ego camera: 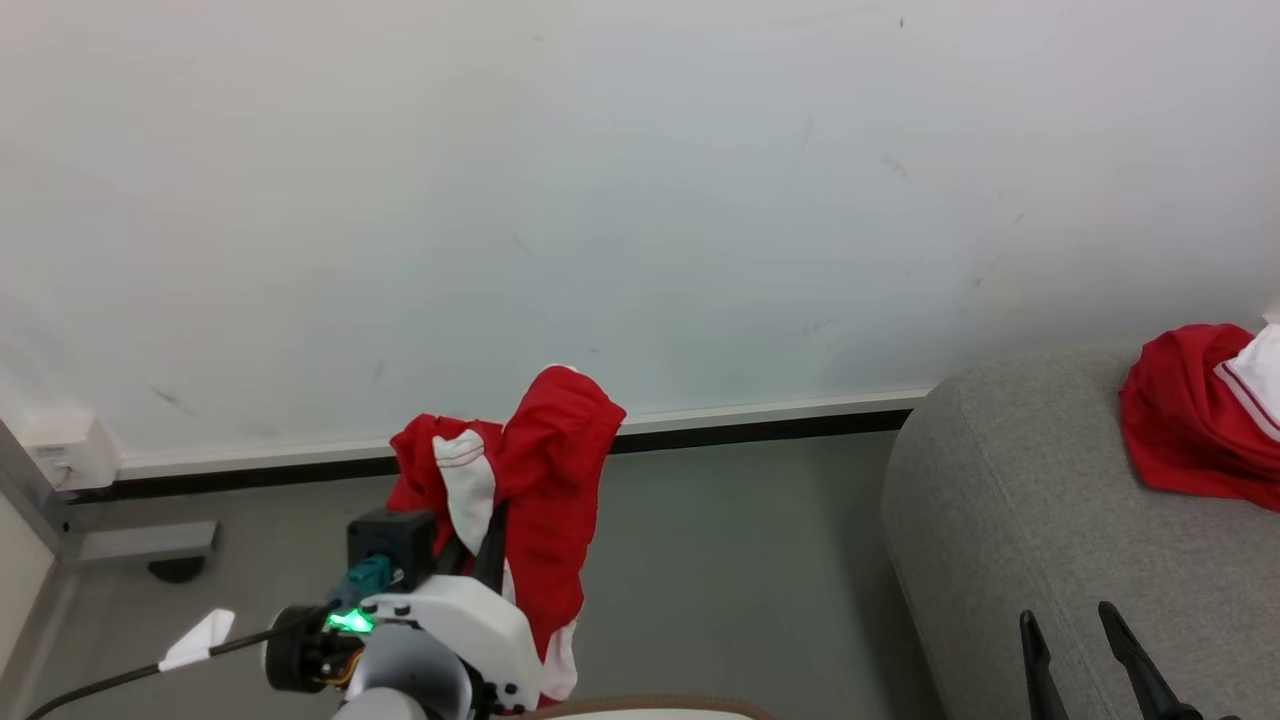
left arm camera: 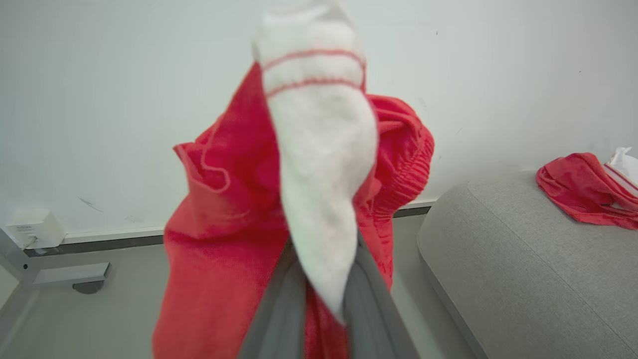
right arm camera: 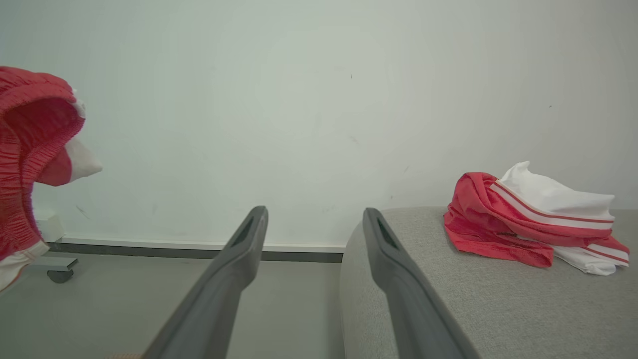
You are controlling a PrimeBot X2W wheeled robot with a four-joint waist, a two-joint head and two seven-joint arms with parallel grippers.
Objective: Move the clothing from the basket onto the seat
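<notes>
Left hand [ego camera: 487, 545] clamped a garment [ego camera: 555, 460] aloft; best carried past the near edge of the seat [ego camera: 1000, 520] before release. Right hand [ego camera: 1065, 615] gaped empty.

Open floor [ego camera: 740, 570] between red clothing [ego camera: 555, 470] and grey seat [ego camera: 1000, 520]

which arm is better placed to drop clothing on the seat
Left: the left fingers are shut on a red garment held up over the open floor; the right fingers are open, empty.

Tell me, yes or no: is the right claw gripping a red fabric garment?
No, the right claw is open, its two long dark fingers standing apart with nothing held between them.
</notes>
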